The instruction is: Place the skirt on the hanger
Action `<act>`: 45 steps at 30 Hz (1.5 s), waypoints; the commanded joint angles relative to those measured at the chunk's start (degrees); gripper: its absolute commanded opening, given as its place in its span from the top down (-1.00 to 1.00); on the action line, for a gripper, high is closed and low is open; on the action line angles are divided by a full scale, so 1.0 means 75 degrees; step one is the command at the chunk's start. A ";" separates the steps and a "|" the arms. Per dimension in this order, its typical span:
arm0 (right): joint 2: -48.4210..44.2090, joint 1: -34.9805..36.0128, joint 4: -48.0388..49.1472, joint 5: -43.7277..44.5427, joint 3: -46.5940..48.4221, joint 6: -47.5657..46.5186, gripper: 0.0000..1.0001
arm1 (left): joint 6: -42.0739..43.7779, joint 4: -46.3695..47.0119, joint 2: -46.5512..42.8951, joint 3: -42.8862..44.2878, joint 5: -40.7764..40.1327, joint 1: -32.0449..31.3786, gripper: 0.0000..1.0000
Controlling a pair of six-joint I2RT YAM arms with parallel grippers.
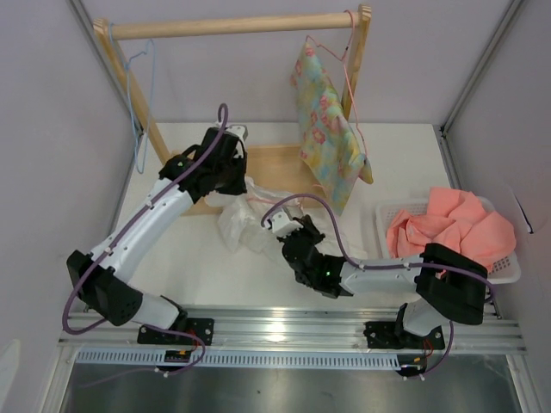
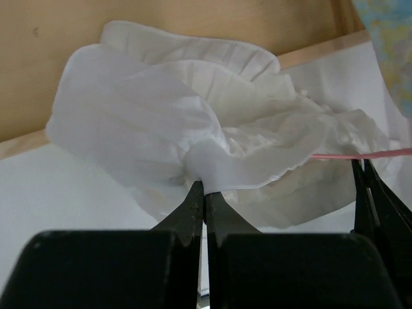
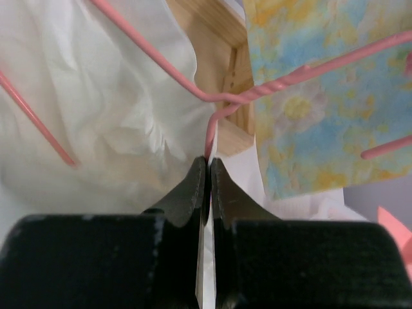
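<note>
While one white skirt (image 1: 237, 228) hangs bunched mid-frame above the desk (image 1: 405, 163), both tools are closed: left tool (image 2: 205, 193) pinching its fabric, right tool (image 3: 209, 164) gripping one pink hanger (image 3: 270, 87) by the shoulder.

- Walls (image 1: 43, 129): plain pale grey panels on three sides.
- Table (image 1: 232, 280): white top, evenly lit.
- Rack (image 1: 232, 26): light wood, at the table rear.
- Rail (image 1: 284, 327): metal, along the near edge.

This is a robot test cell in a lab, not a home. Plain grey panel walls (image 1: 43, 129) on metal posts (image 1: 479, 64) close in well beyond the left gripper (image 1: 244, 179) and right gripper (image 1: 271, 217). A small wooden rack (image 1: 232, 26) stands just behind them. An aluminium mounting rail (image 1: 344, 320) runs on their near side, edging the white table (image 1: 198, 271).
</note>
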 commanded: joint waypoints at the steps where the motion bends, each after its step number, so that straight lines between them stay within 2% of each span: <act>1: -0.0358 -0.0084 -0.1437 -0.0227 0.1088 0.0971 1.00 | -0.0485 0.1149 -0.0472 -0.1099 0.0171 -0.0216 1.00; 4: -0.0382 -0.0119 -0.1896 -0.0508 0.1824 0.1241 1.00 | -0.0825 0.2040 -0.0859 -0.1734 0.0758 -0.0461 1.00; 9: -0.0207 -0.0319 -0.3021 -0.1152 0.3139 0.1839 1.00 | -0.1143 0.2745 -0.1186 -0.2074 0.1520 -0.0556 0.96; 13: -0.0428 -0.0529 -0.3538 -0.1854 0.3761 0.2283 1.00 | -0.1213 0.3624 -0.1959 -0.2158 0.1591 -0.0532 0.53; 16: -0.0791 -0.0763 -0.3690 -0.2312 0.3879 0.2472 1.00 | -0.1027 0.3708 -0.2312 -0.1667 0.1498 -0.0415 0.16; 17: -0.0874 -0.0799 -0.3702 -0.2499 0.3949 0.2472 1.00 | -0.0945 0.3662 -0.2371 -0.1410 0.1428 -0.0357 0.15; 25: -0.1413 -0.0998 -0.3913 -0.3192 0.4090 0.2426 1.00 | 0.0097 0.3240 -0.2746 -0.0459 0.1557 -0.0063 -0.09; 30: -0.1928 -0.1221 -0.4112 -0.4104 0.4043 0.2426 1.00 | 0.2039 0.3250 -0.3132 -0.0574 0.1462 -0.0005 -0.24; 32: -0.2081 -0.1280 -0.4276 -0.4340 0.4101 0.2437 1.00 | 0.2313 0.3507 -0.3192 -0.0774 0.1602 0.0169 -0.27; 35: -0.2327 -0.1385 -0.4650 -0.4692 0.4148 0.2472 1.00 | 0.2501 0.4081 -0.3134 -0.1242 0.2504 0.0557 -0.29; 38: -0.2491 -0.1537 -0.4768 -0.4996 0.4125 0.2613 1.00 | 0.2537 0.4375 -0.2736 -0.1360 0.4024 0.0967 -0.29; 40: -0.2608 -0.1654 -0.4874 -0.5265 0.4090 0.2753 1.00 | 0.2699 0.4364 -0.2304 -0.1128 0.5113 0.1026 -0.29; 45: -0.2855 -0.1701 -0.4979 -0.5595 0.3996 0.2953 1.00 | 0.2876 0.4284 -0.1576 -0.0613 0.6581 0.1003 -0.31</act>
